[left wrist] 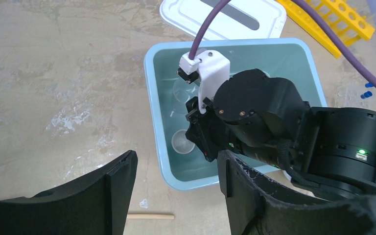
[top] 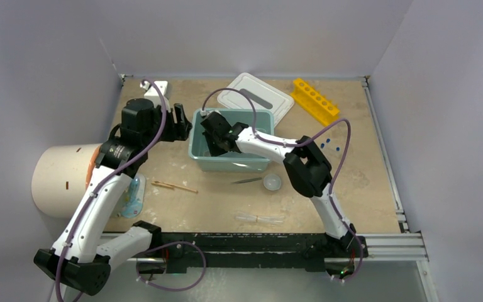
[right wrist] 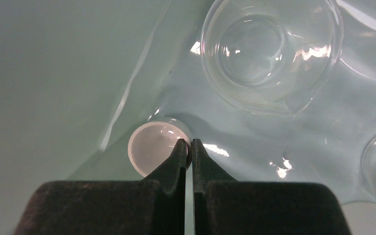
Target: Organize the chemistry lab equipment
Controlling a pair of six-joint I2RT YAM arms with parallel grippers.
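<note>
Inside the teal tub, toward its near left part, the right claw is pinched closed on the rim of a tiny white bowl, whose body lies just beside the fingertips. A clear dish rests near it. The left claw hangs open and empty, just left of the tub, above the table.
</note>
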